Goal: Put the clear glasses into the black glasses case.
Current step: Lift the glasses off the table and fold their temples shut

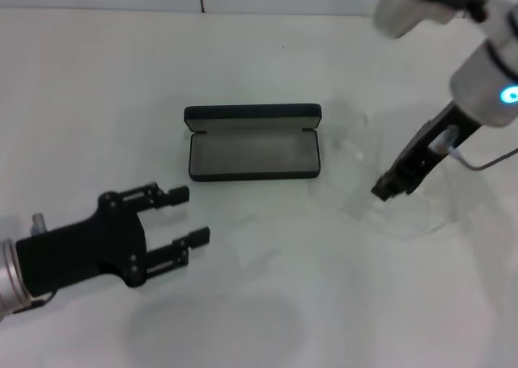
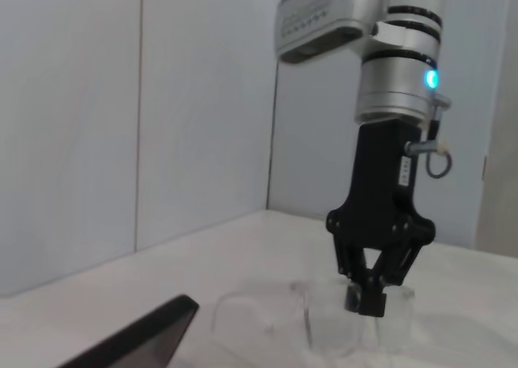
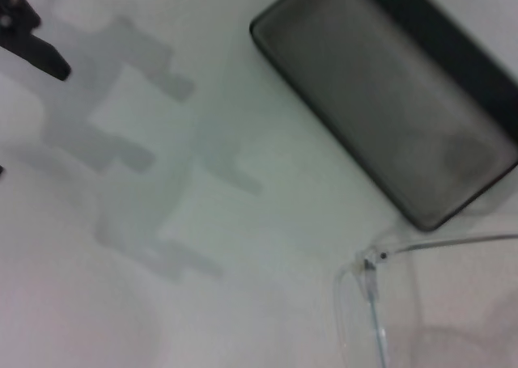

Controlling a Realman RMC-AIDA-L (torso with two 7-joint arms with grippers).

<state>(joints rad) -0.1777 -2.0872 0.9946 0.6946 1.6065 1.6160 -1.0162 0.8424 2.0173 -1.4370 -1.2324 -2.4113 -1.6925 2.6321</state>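
Note:
The black glasses case (image 1: pixel 252 152) lies open mid-table, its grey lining up and its lid standing at the far side; it also shows as the case (image 3: pixel 388 117) and the case (image 2: pixel 137 340). The clear glasses (image 1: pixel 364 202) hang faint above the white table to the right of it. In the left wrist view the glasses (image 2: pixel 267 319) hang from my right gripper (image 2: pixel 368 297). Its fingers meet at the frame, shut on it. A hinge and temple of the glasses (image 3: pixel 374 264) show in the right wrist view. My left gripper (image 1: pixel 184 216) hovers open at the front left, holding nothing.
The white table (image 1: pixel 267 303) stretches all round the case. A white wall (image 2: pixel 121 125) stands behind it. A grey cable (image 1: pixel 486 162) loops off the right wrist. One finger of the left gripper (image 3: pixel 32 40) shows far off in the right wrist view.

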